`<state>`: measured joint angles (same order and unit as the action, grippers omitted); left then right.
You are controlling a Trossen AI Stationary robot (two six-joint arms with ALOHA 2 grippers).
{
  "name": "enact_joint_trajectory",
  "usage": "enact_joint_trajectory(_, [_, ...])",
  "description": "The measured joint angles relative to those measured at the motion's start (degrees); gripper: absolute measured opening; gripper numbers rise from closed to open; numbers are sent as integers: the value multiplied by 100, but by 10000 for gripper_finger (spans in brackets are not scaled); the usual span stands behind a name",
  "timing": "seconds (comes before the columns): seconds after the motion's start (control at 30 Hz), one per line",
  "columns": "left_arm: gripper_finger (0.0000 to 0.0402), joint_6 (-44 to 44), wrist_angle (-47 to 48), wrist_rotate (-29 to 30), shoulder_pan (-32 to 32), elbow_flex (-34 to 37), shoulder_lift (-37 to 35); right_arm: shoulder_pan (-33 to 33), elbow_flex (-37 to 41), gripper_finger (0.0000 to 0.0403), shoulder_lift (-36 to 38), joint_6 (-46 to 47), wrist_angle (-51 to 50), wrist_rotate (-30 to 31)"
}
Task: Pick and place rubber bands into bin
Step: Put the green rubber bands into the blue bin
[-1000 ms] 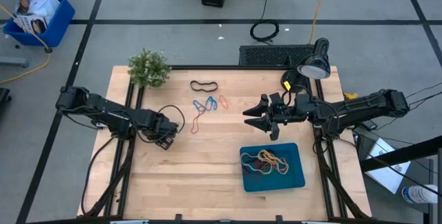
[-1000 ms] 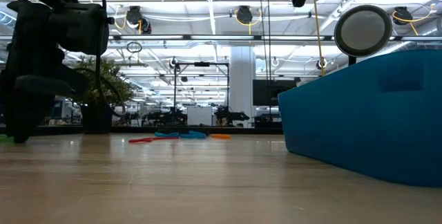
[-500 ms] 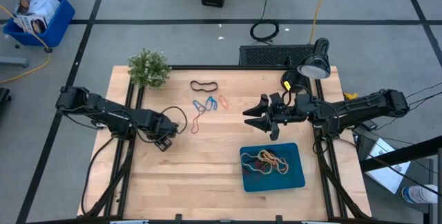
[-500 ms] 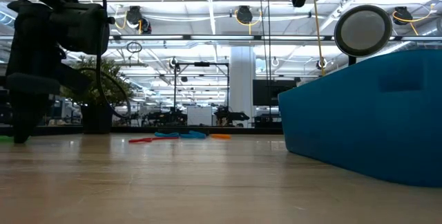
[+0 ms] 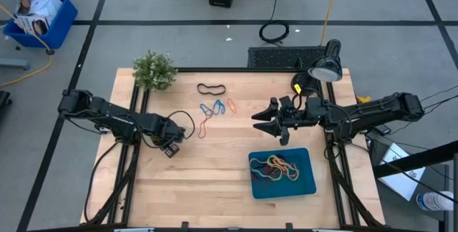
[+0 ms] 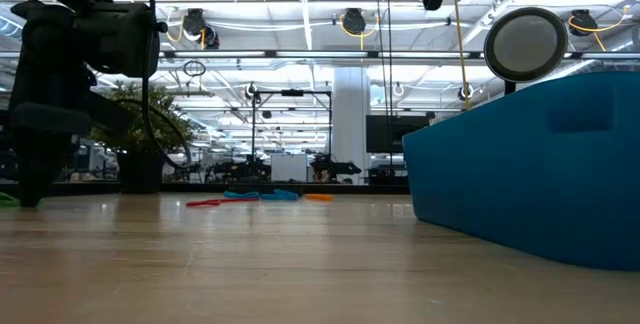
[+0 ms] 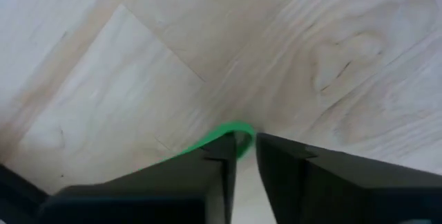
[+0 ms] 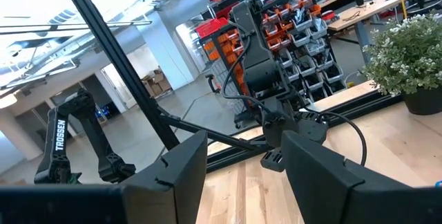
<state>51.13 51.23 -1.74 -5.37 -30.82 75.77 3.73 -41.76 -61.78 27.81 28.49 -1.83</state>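
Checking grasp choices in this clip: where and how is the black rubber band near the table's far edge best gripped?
The black rubber band lies flat as a long, narrow loop, apart from the coloured bands. Probably best to come straight down at its middle, fingers across the short width, pinching both strands together.

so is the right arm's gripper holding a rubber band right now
No, the right wrist view shows the right gripper with its jaws apart and nothing between them, raised above the pale wooden table.
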Motion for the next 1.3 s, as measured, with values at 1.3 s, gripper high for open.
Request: enact_joint_trajectory(1.3, [7,-2803,-1886,157,4,-3931,-66,893,-2,180,-435,-2412,451,1295])
